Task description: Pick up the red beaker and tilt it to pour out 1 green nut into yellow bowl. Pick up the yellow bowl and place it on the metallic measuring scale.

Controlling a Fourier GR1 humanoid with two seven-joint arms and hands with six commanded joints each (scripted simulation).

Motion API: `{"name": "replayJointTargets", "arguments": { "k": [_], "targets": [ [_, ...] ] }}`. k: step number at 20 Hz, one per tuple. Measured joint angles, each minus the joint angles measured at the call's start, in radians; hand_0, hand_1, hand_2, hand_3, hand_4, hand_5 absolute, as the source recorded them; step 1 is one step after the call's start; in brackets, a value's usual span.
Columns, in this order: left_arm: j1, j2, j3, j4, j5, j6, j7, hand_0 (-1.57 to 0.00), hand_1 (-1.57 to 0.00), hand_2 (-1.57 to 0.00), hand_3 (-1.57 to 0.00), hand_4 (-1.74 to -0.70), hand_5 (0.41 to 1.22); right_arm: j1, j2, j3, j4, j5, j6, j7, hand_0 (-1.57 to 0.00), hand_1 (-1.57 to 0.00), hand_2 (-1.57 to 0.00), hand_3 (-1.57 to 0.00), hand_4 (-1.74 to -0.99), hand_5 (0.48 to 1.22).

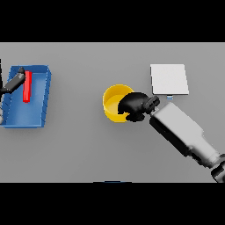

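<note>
The yellow bowl [113,103] stands at the table's middle. My right hand [134,105] sits at its right rim with fingers curled over the edge, covering that side of the bowl. To the right lies the metallic measuring scale [169,79], a pale square plate just behind my right forearm. At the far left a red beaker [27,86] lies inside the blue tray [45,94]. My left hand [13,81] reaches into that tray beside the beaker; its fingers are too small to make out. No green nut shows.
The blue tray's walls enclose the red beaker at the table's left edge. My right forearm [182,132] crosses the lower right of the table.
</note>
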Motion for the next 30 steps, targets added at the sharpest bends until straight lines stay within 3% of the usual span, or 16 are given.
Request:
{"name": "replayJointTargets", "arguments": {
  "k": [8, 11, 15, 19, 20, 24, 30],
  "targets": [
    [-0.003, 0.009, 0.004, 0.003, 0.000, -0.004, 0.003, 0.00, 0.00, 0.00, 0.00, -0.74, 0.697, -0.038, -0.062, -0.083, -0.117, -0.031, 0.058, 0.070, -1.57, -1.57, -1.44, -1.26, -1.739, 1.220],
    [0.002, 0.014, 0.017, 0.013, 0.010, -0.008, -0.019, 0.00, 0.00, 0.00, 0.00, -0.75, 0.697, -0.027, -0.104, -0.118, -0.132, -0.041, 0.044, 0.054, -1.57, -1.57, -1.44, -1.38, -1.740, 1.220],
    [0.008, 0.021, 0.009, -0.005, -0.002, -0.002, -0.002, 0.00, 0.00, 0.00, 0.00, -0.74, 0.708, -0.023, -0.151, -0.174, -0.134, -0.060, 0.037, 0.053, -1.57, -1.57, -1.49, -1.26, -1.741, 1.221],
    [0.005, 0.015, 0.005, -0.019, -0.006, 0.002, 0.015, 0.00, 0.00, 0.00, 0.00, -0.74, 0.708, -0.033, -0.201, -0.223, -0.065, -0.039, -0.041, 0.056, -1.57, -1.57, -1.54, -1.21, -1.741, 1.221],
    [0.010, 0.019, 0.006, -0.021, -0.004, 0.001, 0.015, 0.00, 0.00, 0.00, 0.00, -0.74, 0.706, -0.053, -0.213, -0.239, -0.023, -0.036, -0.063, 0.029, -1.57, -1.57, -1.54, -1.20, -1.741, 1.221],
    [0.014, 0.020, 0.008, -0.036, -0.001, 0.001, 0.020, 0.00, 0.00, 0.00, 0.00, -0.73, 0.696, -0.082, -0.226, -0.281, 0.105, -0.031, -0.121, 0.004, -1.57, -1.57, -1.51, -1.17, -1.741, 1.221],
    [0.024, 0.025, 0.010, -0.030, -0.003, -0.003, 0.016, 0.00, 0.00, 0.00, 0.00, -0.72, 0.681, -0.095, -0.228, -0.299, 0.303, 0.010, -0.232, -0.055, -1.57, -1.57, -1.42, -1.31, -1.741, 1.221]
  ]
}}
